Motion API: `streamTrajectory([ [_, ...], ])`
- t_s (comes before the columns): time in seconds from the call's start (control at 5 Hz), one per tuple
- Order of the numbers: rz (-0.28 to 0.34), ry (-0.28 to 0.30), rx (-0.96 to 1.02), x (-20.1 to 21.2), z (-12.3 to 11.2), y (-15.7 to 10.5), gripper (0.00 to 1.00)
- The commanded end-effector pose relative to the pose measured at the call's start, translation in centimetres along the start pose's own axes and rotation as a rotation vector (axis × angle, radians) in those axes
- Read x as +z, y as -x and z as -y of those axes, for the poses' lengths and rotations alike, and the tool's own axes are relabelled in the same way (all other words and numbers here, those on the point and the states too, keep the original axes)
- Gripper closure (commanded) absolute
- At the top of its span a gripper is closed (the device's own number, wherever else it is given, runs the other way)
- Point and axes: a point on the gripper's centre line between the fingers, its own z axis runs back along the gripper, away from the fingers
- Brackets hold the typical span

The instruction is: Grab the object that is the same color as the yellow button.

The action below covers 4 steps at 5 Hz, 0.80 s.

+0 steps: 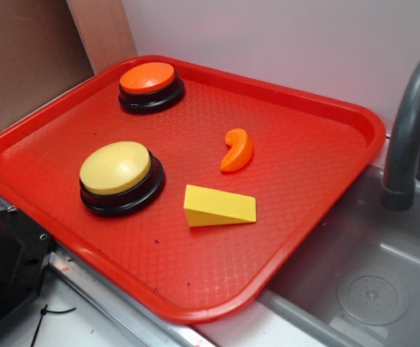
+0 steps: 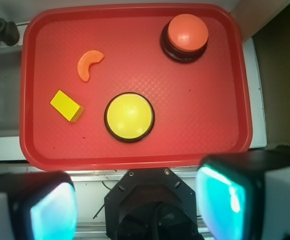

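Note:
A bright-yellow wedge, the object [image 1: 219,207] [image 2: 67,106], lies flat on the red tray [image 1: 318,181] [image 2: 204,125]. The yellow button [image 1: 116,168] [image 2: 129,116], a pale dome on a black base, stands just beside it. In the wrist view my gripper [image 2: 135,205] hangs high above the tray's near edge, far from the wedge. Its two teal-padded fingers [image 2: 52,212] stand wide apart with nothing between them. The exterior view does not show the gripper.
An orange-topped button [image 1: 150,79] [image 2: 186,33] sits at the tray's far corner. A small orange crescent [image 1: 237,150] [image 2: 88,64] lies near the wedge. A grey sink [image 1: 369,282] with a dark faucet [image 1: 408,130] adjoins the tray. The robot's black base [image 2: 154,205] is below the gripper.

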Motion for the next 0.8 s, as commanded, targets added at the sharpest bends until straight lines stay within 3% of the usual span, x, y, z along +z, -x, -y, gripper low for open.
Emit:
streamTrajectory([
  [0.0, 0.000, 0.000, 0.000, 0.0, 0.0, 0.0, 0.00],
  [0.4, -0.005, -0.092, -0.361, -2.9, 3.1, -3.2, 0.00],
  [0.6, -0.004, -0.080, -0.521, -5.8, 5.1, -4.6, 0.00],
])
